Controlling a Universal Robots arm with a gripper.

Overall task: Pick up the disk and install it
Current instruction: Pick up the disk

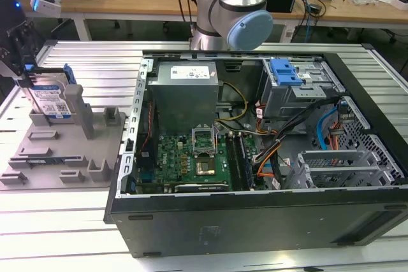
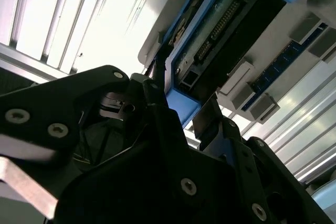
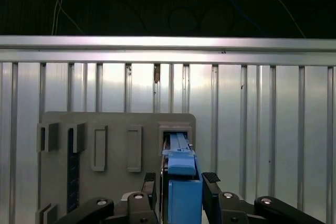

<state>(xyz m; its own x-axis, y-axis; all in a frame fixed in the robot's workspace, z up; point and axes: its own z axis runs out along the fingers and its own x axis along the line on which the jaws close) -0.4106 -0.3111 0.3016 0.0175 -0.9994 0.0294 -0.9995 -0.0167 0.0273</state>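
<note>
My black pincer (image 1: pixel 24 74) clamps the flat silver-grey disk (image 1: pixel 52 101) in its blue plastic carrier, to the exterior view's left of the open black computer case (image 1: pixel 255 218).
My fingers (image 3: pixel 210 184) are drawn in to the carrier's narrow width, one on each side. The disk stands on edge in the grey plastic holder plate (image 1: pixel 64 157) just beside the case. Inside the case, toward the exterior view's right, a blue plastic latch piece (image 1: pixel 284 71) tops the grey metal drive cage (image 1: pixel 306 97).

Exterior view even, sharp. Second wrist view: counter (image 2: pixel 100 19) blown out, pincer (image 2: pixel 182 92) dark, soft-focus up close.
</note>
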